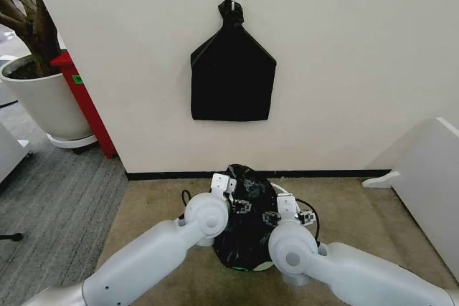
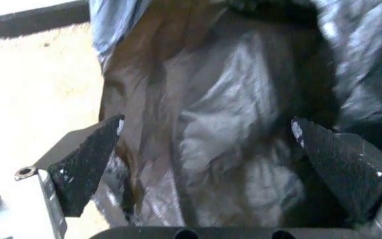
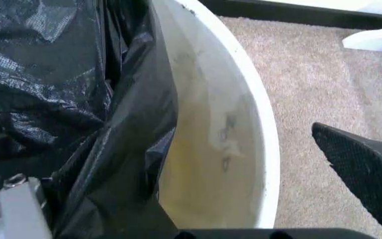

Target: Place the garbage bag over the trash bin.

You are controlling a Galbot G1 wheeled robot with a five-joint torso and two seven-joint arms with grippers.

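The trash bin [image 1: 284,193] stands on the carpet by the wall, mostly covered by the crinkled black garbage bag [image 1: 242,214]. Both arms meet over it. My left gripper [image 1: 228,190] is at the bag's left side. In the left wrist view the left gripper [image 2: 204,149] is open, its fingers [image 2: 85,159] wide apart with the garbage bag [image 2: 231,139] bunched between them. My right gripper [image 1: 288,214] is at the bin's right rim. It [image 3: 198,149] is open too, straddling the trash bin wall [image 3: 244,99]. The garbage bag [image 3: 78,99] hangs inside and hides its other finger.
A flat black house-shaped bundle [image 1: 233,77] hangs from a wall hook above the bin. A white plant pot [image 1: 43,102] and a red stand [image 1: 86,98] are at the left. White furniture [image 1: 430,177] stands at the right. Carpet [image 3: 324,84] lies open around the bin.
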